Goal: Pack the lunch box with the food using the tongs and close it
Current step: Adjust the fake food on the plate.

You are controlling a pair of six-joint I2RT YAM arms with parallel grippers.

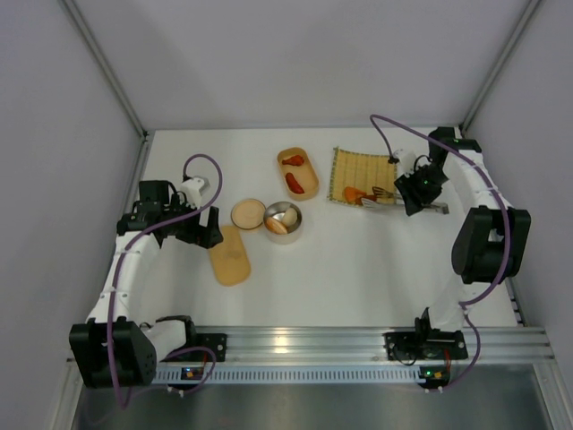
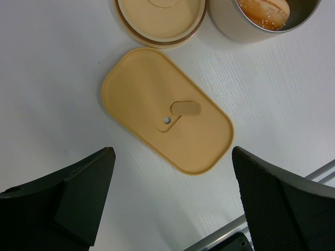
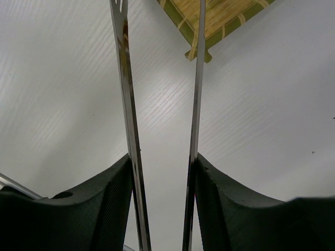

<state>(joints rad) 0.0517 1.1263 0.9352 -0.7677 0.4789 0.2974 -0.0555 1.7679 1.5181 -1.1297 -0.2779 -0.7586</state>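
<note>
The open oval lunch box point(image 1: 311, 175) lies at the back centre with two red food pieces point(image 1: 294, 182) in it. An orange piece point(image 1: 353, 193) rests on the yellow woven mat point(image 1: 360, 167). My right gripper point(image 1: 414, 192) is part open around the tongs point(image 1: 383, 195), whose tips reach over the mat's near edge. In the right wrist view the tongs' two arms point(image 3: 126, 104) run up from between my fingers point(image 3: 112, 198), spread apart, with the mat's corner point(image 3: 222, 15) beyond. My left gripper point(image 2: 171, 157) hangs open above the tan oval lid point(image 2: 167, 112).
A steel round container point(image 1: 284, 219) holding a sesame bun point(image 2: 264, 11) stands mid-table, with its round tan lid point(image 1: 248, 214) beside it. The oval lid point(image 1: 230, 254) lies near the left gripper point(image 1: 208, 235). A metal rail point(image 1: 304, 342) runs along the near edge.
</note>
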